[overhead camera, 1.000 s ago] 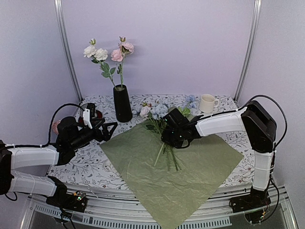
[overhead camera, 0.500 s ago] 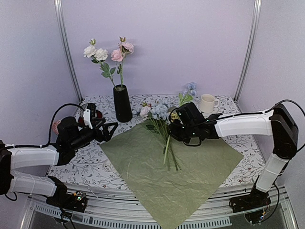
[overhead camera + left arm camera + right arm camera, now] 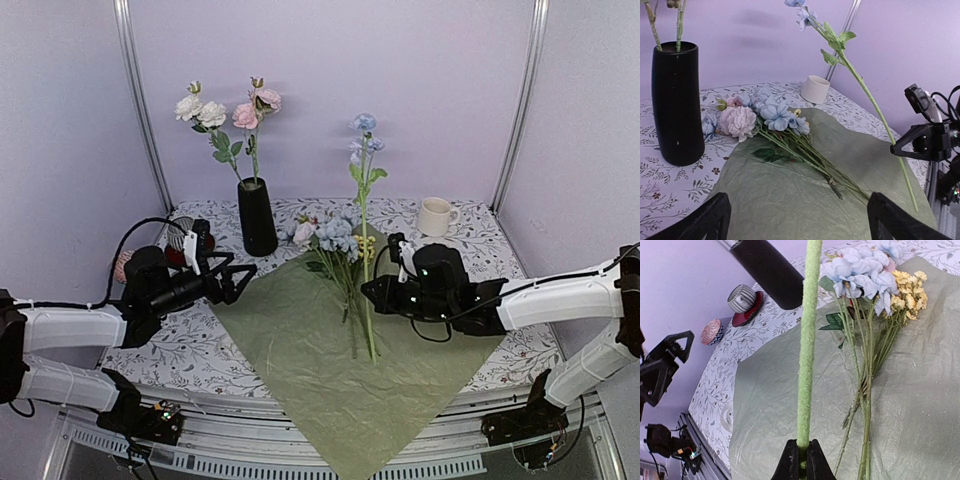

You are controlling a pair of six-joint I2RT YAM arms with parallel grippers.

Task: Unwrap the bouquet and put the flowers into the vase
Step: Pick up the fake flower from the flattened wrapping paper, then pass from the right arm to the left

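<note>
The right gripper (image 3: 372,291) was clamped shut low on the fuzzy green stem of one light-blue flower (image 3: 364,122), which stood nearly upright over the wrap (image 3: 320,380). Held so near its foot, the long top-heavy stalk could swivel or slip in the jaws, or knock over the vase (image 3: 257,218), a tall slim matte black taper at the back left. The left gripper (image 3: 238,282) hung wide open, and the other flowers (image 3: 335,238), soft blooms on thin stems, lay on that crinkled olive-green paper.
</note>
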